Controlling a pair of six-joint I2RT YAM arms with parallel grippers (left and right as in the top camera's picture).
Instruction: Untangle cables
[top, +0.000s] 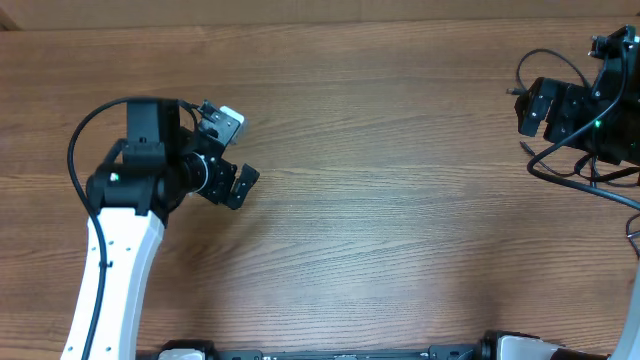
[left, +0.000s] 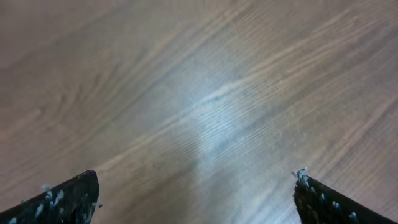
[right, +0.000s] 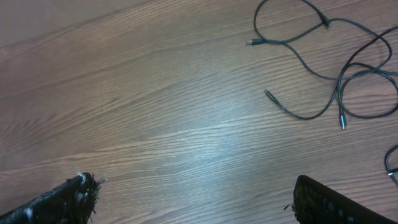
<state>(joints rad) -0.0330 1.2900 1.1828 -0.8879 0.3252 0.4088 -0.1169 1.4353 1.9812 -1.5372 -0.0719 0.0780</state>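
Several thin black cables (right: 339, 87) (top: 545, 175) lie in loose, crossing loops at the upper right of the right wrist view, with small plugs (right: 342, 123) at their ends. From overhead they curl on the table around my right arm. My right gripper (right: 196, 200) is open over bare wood, well short of the cables, and holds nothing; overhead it sits at the far right (top: 522, 108). My left gripper (left: 196, 199) is open and empty too, over bare table at the left (top: 238, 152), far from the cables.
A wooden table (top: 380, 220) fills all the views. Its back edge runs along the top of the overhead view. The thicker black wire of the left arm (top: 75, 140) arcs beside that arm.
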